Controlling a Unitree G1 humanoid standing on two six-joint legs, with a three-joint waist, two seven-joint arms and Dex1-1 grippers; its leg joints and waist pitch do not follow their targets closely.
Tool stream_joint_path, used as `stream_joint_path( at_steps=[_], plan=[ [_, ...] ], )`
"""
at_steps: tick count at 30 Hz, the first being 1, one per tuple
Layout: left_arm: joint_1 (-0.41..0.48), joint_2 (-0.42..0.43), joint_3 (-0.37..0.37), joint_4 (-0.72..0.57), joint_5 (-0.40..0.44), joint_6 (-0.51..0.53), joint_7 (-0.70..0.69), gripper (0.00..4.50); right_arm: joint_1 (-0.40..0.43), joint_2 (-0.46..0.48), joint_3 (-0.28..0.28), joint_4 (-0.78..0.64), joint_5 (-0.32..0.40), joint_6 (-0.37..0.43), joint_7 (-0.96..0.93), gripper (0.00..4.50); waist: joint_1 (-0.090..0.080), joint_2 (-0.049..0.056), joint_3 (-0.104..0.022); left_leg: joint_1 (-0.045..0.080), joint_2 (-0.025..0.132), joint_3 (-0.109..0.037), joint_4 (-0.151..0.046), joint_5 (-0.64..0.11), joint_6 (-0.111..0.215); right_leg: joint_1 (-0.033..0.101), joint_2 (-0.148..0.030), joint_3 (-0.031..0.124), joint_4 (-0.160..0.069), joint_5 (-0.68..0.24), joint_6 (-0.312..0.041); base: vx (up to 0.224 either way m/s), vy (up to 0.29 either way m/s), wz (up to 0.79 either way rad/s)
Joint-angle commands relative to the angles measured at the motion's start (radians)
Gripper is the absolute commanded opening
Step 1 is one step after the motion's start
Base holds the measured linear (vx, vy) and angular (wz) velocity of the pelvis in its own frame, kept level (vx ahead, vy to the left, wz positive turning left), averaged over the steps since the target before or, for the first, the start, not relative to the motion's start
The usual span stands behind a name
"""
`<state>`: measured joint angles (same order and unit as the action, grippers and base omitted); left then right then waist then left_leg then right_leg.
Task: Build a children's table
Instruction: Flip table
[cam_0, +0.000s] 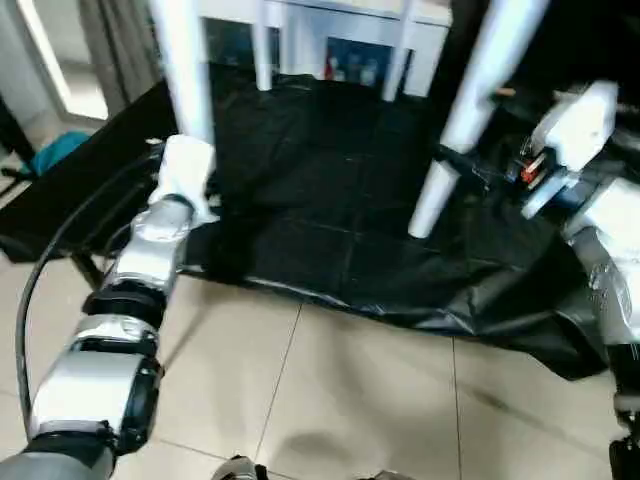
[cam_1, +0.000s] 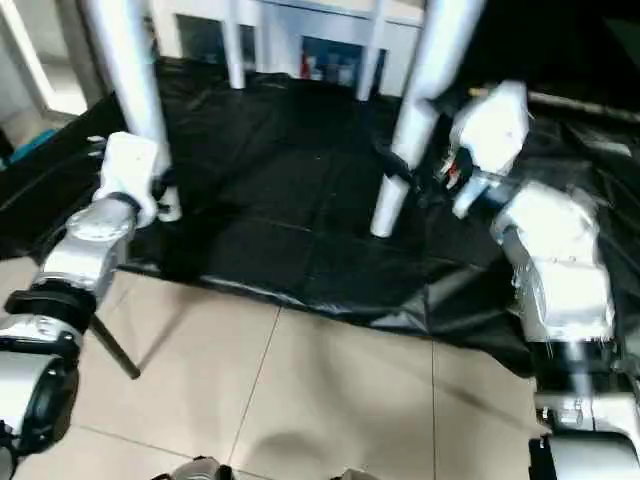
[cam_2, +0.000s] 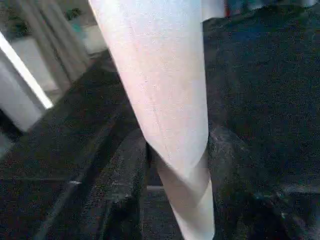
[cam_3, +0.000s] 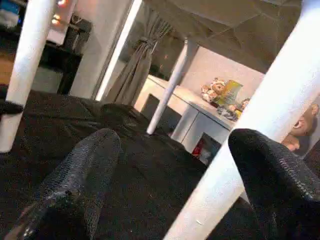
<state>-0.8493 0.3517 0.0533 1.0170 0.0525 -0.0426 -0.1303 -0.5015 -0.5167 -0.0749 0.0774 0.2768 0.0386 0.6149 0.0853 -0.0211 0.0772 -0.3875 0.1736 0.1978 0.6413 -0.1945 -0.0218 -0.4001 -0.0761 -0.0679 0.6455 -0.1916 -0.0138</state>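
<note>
White tubular legs, four counted, all standing up off a black sheet (cam_0: 330, 200) that covers the raised work table ahead. Left gripper (cam_2: 175, 165) pinches the near-left leg (cam_0: 185, 70) low down, black fingers (cam_2: 125, 180) pressed on either side of the tube; its foot ends just below the grip. Beyond the left gripper: far-left leg (cam_0: 263, 45), thinner-looking, well apart from it. Betw. the two grippers lies open black sheet, creased, w/ its wrinkled front edge hanging above pale floor tiles (cam_0: 330, 400). Far-right leg (cam_0: 400, 50) stands beyond and left of the right gripper. Right gripper (cam_3: 175, 165) is spread wide, not holding anything; near-right leg (cam_1: 415, 110) runs slanted through the gap, close by the one finger (cam_3: 275, 175), contact can't be told. Tabletop (cam_3: 225, 20) shows from below, above the right gripper, legs running up into it, so the table stands upright on the sheet.

Around: white cabinet (cam_0: 330, 30) behind the far legs, w/ small coloured items on its shelf; a stuffed toy (cam_3: 305, 130) past the right gripper; curtain (cam_3: 135, 65) to the back. No readable writing or labels. Black cable (cam_0: 60, 240) loops beside the left forearm.
</note>
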Motion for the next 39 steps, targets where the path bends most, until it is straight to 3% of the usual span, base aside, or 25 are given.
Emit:
stream_joint_path(
  at_steps=[1,3,6,9,12,13,22,23,24,25,26,27,28,29,30,31,32,33,34,35,36,37,38,39],
  plan=[
    [0.004,0.0,-0.007,0.012,-0.014,-0.017,-0.115,2.1,0.024,0.016,-0.008,-0.039,0.001,0.032,-0.033,3.88,0.009,0.012,-0.083,0.03,0.051,-0.041,-0.087,-0.252,-0.008,0.044,-0.085,0.051,-0.101,-0.267,-0.187,0.0,0.0,0.0],
    [0.001,-0.019,0.024,0.016,-0.073,-0.012,-0.188,2.27,0.046,0.032,-0.013,-0.057,-0.012,0.048,-0.052,3.88,0.016,0.014,-0.084,0.031,0.055,-0.04,-0.091,-0.245,-0.013,0.041,-0.083,0.053,-0.096,-0.234,-0.194,0.0,0.0,0.0],
    [-0.007,-0.006,0.013,0.038,-0.06,-0.016,-0.172,2.51,0.065,0.05,-0.017,-0.067,-0.018,0.059,-0.068,3.88,0.024,0.019,-0.088,0.03,0.058,-0.04,-0.091,-0.233,-0.014,0.04,-0.081,0.052,-0.086,-0.16,-0.215,0.0,0.0,0.0],
    [-0.014,0.024,-0.002,0.065,-0.013,-0.007,-0.104,2.62,0.084,0.05,-0.014,-0.081,-0.012,0.07,-0.086,3.88,0.028,0.019,-0.089,0.03,0.059,-0.041,-0.092,-0.229,-0.016,0.043,-0.081,0.052,-0.082,-0.134,-0.214,0.0,0.0,0.0],
    [-0.01,0.043,0.001,0.068,0.007,0.011,-0.054,2.94,0.098,0.057,-0.019,-0.085,-0.005,0.078,-0.097,3.88,0.026,0.019,-0.089,0.028,0.058,-0.043,-0.094,-0.229,-0.017,0.046,-0.083,0.053,-0.082,-0.14,-0.202,0.0,0.0,0.0],
    [0.001,0.055,0.008,0.054,0.012,0.021,-0.02,3.04,0.104,0.072,-0.03,-0.082,-0.002,0.082,-0.105,3.88,0.024,0.013,-0.087,0.028,0.058,-0.042,-0.094,-0.231,-0.017,0.044,-0.084,0.053,-0.084,-0.146,-0.203,0.0,0.0,0.0],
    [0.092,0.055,0.045,-0.105,-0.031,0.02,-0.033,3.7,0.137,0.092,-0.051,-0.046,-0.021,0.074,-0.161,3.88,0.027,0.021,-0.083,0.033,0.063,-0.041,-0.099,-0.274,-0.039,0.034,-0.085,0.055,-0.09,-0.201,-0.201,0.0,0.0,0.0],
    [0.121,0.051,0.051,-0.154,-0.044,0.015,-0.04,3.73,0.135,0.094,-0.055,-0.027,-0.035,0.08,-0.184,3.88,0.029,0.026,-0.084,0.034,0.063,-0.043,-0.099,-0.272,-0.043,0.034,-0.087,0.054,-0.087,-0.195,-0.203,0.0,0.0,0.0],
    [0.132,0.049,0.053,-0.174,-0.051,0.018,-0.045,3.73,0.133,0.095,-0.055,-0.017,-0.04,0.08,-0.189,3.88,0.027,0.024,-0.083,0.032,0.063,-0.042,-0.1,-0.275,-0.044,0.035,-0.085,0.054,-0.089,-0.193,-0.203,0.0,0.0,0.0],
    [0.173,0.046,0.06,-0.243,-0.071,0.029,-0.057,3.77,0.12,0.101,-0.056,0.024,-0.053,0.082,-0.206,3.88,0.029,0.036,-0.084,0.032,0.062,-0.043,-0.1,-0.282,-0.055,0.034,-0.086,0.054,-0.085,-0.187,-0.209,0.0,0.0,0.0],
    [0.201,0.045,0.065,-0.294,-0.088,0.032,-0.072,3.77,0.1,0.108,-0.054,0.069,-0.066,0.082,-0.225,3.88,0.028,0.04,-0.084,0.033,0.062,-0.043,-0.101,-0.293,-0.057,0.033,-0.085,0.053,-0.088,-0.19,-0.208,0.0,0.0,0.0],
    [0.233,0.039,0.075,-0.355,-0.112,0.045,-0.092,3.77,0.079,0.117,-0.053,0.118,-0.072,0.069,-0.235,3.88,0.023,0.034,-0.086,0.033,0.063,-0.044,-0.101,-0.302,-0.065,0.035,-0.087,0.052,-0.085,-0.185,-0.221,0.0,0.0,0.0],
    [0.282,0.029,0.088,-0.449,-0.155,0.057,-0.121,3.77,0.048,0.132,-0.055,0.186,-0.066,0.052,-0.24,3.88,0.025,0.039,-0.083,0.031,0.056,-0.04,-0.098,-0.306,-0.061,0.034,-0.082,0.053,-0.089,-0.194,-0.219,0.0,0.0,0.0],
    [0.333,0.02,0.093,-0.543,-0.203,0.073,-0.164,3.77,0.017,0.146,-0.058,0.254,-0.057,0.03,-0.237,3.88,0.025,0.039,-0.089,0.031,0.063,-0.046,-0.097,-0.306,-0.066,0.039,-0.095,0.053,-0.081,-0.182,-0.236,0.0,0.0,0.0],
    [0.333,0.02,0.093,-0.543,-0.203,0.073,-0.164,3.77,0.017,0.146,-0.058,0.254,-0.057,0.03,-0.237,3.88,0.022,0.036,-0.083,0.023,0.06,-0.042,-0.098,-0.298,-0.058,0.039,-0.091,0.051,-0.087,-0.191,-0.239,0.0,0.0,0.0],
    [0.387,0.017,0.08,-0.636,-0.248,0.088,-0.221,3.77,-0.024,0.16,-0.062,0.335,-0.044,0.004,-0.217,3.88,0.022,0.035,-0.082,0.028,0.058,-0.037,-0.097,-0.301,-0.055,0.034,-0.085,0.052,-0.09,-0.198,-0.235,0.0,0.0,0.0],
    [0.41,0.016,0.075,-0.675,-0.268,0.095,-0.246,3.77,-0.041,0.165,-0.064,0.369,-0.038,-0.008,-0.207,3.88,0.022,0.035,-0.088,0.021,0.059,-0.041,-0.095,-0.278,-0.047,0.043,-0.092,0.052,-0.08,-0.177,-0.247,0.0,0.0,0.0],
    [0.455,0.013,0.064,-0.752,-0.313,0.12,-0.286,3.77,-0.075,0.171,-0.066,0.434,-0.035,-0.039,-0.188,3.88,0.025,0.036,-0.087,0.02,0.06,-0.038,-0.093,-0.262,-0.04,0.04,-0.091,0.052,-0.079,-0.17,-0.251,0.0,0.0,0.0],
    [0.455,0.013,0.064,-0.752,-0.313,0.12,-0.286,3.77,-0.075,0.171,-0.066,0.434,-0.035,-0.039,-0.188,3.88,0.026,0.038,-0.083,0.022,0.056,-0.033,-0.093,-0.252,-0.029,0.035,-0.08,0.053,-0.084,-0.167,-0.243,0.0,0.0,0.0],
    [0.552,0.011,0.041,-0.921,-0.413,0.188,-0.351,3.77,-0.163,0.187,-0.072,0.591,-0.021,-0.086,-0.112,3.88,0.02,0.036,-0.086,0.014,0.062,-0.038,-0.093,-0.248,-0.026,0.044,-0.091,0.052,-0.073,-0.147,-0.269,0.0,0.0,0.0],
    [0.552,0.011,0.041,-0.921,-0.413,0.188,-0.351,3.77,-0.163,0.187,-0.072,0.591,-0.021,-0.086,-0.112,3.88,0.02,0.036,-0.086,0.014,0.062,-0.038,-0.093,-0.248,-0.026,0.044,-0.091,0.052,-0.073,-0.147,-0.269,0.0,0.0,0.0],
    [0.619,0.022,0.009,-1.024,-0.47,0.235,-0.4,3.77,-0.226,0.192,-0.062,0.705,-0.031,-0.109,-0.051,3.88,0.027,0.035,-0.086,0.024,0.06,-0.031,-0.089,-0.258,-0.02,0.034,-0.083,0.051,-0.077,-0.174,-0.264,0.0,0.0,0.0],
    [0.65,0.028,-0.005,-1.071,-0.493,0.257,-0.417,3.77,-0.251,0.192,-0.056,0.75,-0.04,-0.12,-0.032,3.88,0.027,0.029,-0.081,0.013,0.06,-0.035,-0.097,-0.251,-0.01,0.043,-0.083,0.049,-0.08,-0.192,-0.266,0.0,0.0,0.0],
    [0.664,0.03,-0.011,-1.093,-0.504,0.267,-0.424,3.77,-0.262,0.192,-0.053,0.77,-0.044,-0.125,-0.024,3.88,0.032,0.037,-0.083,0.021,0.063,-0.033,-0.092,-0.256,-0.013,0.036,-0.086,0.05,-0.077,-0.2,-0.269,0.0,0.0,0.0]
  ],
)
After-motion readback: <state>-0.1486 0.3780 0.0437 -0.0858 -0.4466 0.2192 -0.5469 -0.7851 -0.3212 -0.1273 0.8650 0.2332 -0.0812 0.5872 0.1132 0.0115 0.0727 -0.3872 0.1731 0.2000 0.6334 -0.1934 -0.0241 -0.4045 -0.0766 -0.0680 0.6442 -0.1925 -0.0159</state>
